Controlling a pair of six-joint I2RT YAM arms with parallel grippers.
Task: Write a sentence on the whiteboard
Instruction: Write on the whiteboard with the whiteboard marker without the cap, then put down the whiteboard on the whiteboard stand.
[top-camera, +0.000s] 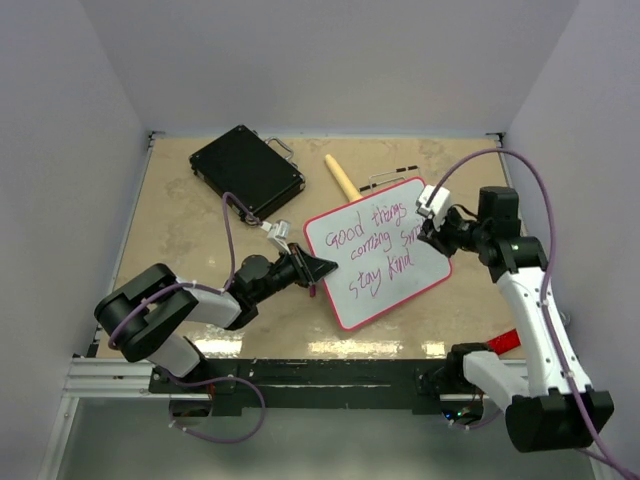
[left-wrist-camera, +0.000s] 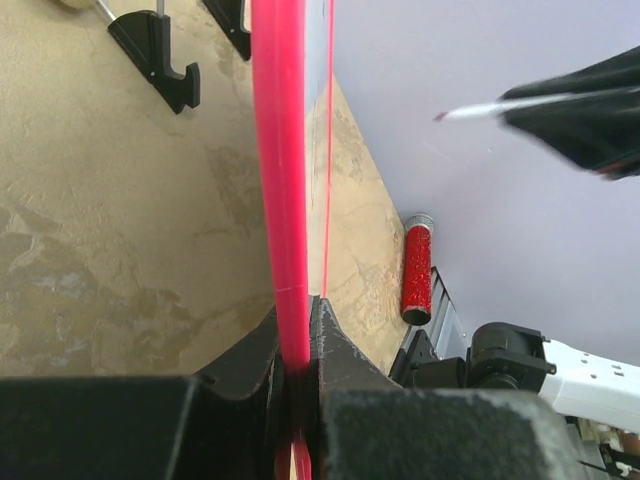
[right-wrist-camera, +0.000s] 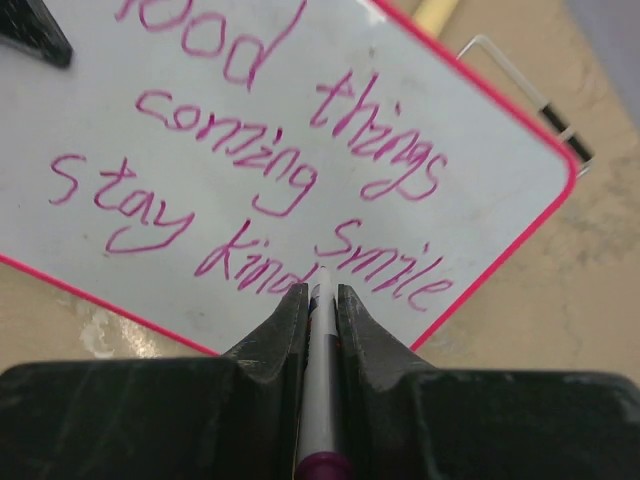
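The whiteboard (top-camera: 425, 262) is held tilted over the table with its red-pink rim all round. On it is the sentence (top-camera: 372, 250) in pink-purple, "Good things coming smile stay kind" (right-wrist-camera: 270, 170). My left gripper (top-camera: 318, 272) is shut on the board's left rim (left-wrist-camera: 280, 150), its fingertips (left-wrist-camera: 298, 330) pinching the red edge. Over the board's right side, my right gripper (top-camera: 432, 232) is shut on a white marker (right-wrist-camera: 320, 380) with a purple end. The marker's tip points just past "kind". In the left wrist view the tip (left-wrist-camera: 470, 112) stands off the board's surface.
A black hard case (top-camera: 246, 170) lies at the back left, a wooden stick (top-camera: 341, 177) behind the board. A red glittery tube (left-wrist-camera: 416, 270) lies near the table's front right edge. A wire stand with black feet shows at the board's back.
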